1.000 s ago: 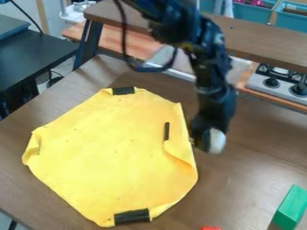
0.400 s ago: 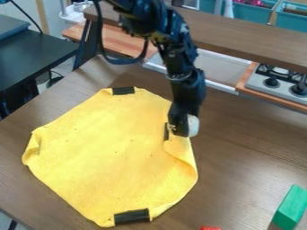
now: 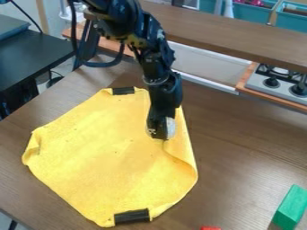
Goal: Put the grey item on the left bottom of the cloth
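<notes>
While our gripper (image 3: 160, 133) grips the grey item (image 3: 171, 128) over the yellow cloth (image 3: 99, 155), its goal lies down-left in view. We should carry it diagonally.

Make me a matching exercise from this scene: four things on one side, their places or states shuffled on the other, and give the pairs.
Things
1. Green block
2. Grey item
3. Yellow cloth
4. Stove

Places and states
A. Spread on the table, partly folded at its right side
B. Silver, with black knobs, at the view's right edge
C. In the view's lower right corner
D. At the lower end of the gripper

Pairs: 1-C, 2-D, 3-A, 4-B
</notes>
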`<state>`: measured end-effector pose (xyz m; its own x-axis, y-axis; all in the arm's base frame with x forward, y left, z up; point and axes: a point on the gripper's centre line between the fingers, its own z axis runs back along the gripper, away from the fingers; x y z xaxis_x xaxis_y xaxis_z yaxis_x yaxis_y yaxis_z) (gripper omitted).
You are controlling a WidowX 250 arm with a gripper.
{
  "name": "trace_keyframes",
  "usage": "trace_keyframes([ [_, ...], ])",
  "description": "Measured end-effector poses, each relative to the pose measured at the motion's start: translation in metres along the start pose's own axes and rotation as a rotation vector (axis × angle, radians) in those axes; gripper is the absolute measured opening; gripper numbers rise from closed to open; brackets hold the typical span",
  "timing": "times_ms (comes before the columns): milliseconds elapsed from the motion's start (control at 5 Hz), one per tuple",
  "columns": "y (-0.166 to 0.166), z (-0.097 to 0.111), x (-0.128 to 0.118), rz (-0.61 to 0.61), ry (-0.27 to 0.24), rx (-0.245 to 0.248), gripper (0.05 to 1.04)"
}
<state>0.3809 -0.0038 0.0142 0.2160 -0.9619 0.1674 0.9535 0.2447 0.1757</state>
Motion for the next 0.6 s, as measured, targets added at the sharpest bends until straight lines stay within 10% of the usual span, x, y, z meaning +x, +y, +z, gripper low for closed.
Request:
trace_keyframes([
  [600,-0.031,0.023,-0.043,0.117,0.034,0.061,0.844],
])
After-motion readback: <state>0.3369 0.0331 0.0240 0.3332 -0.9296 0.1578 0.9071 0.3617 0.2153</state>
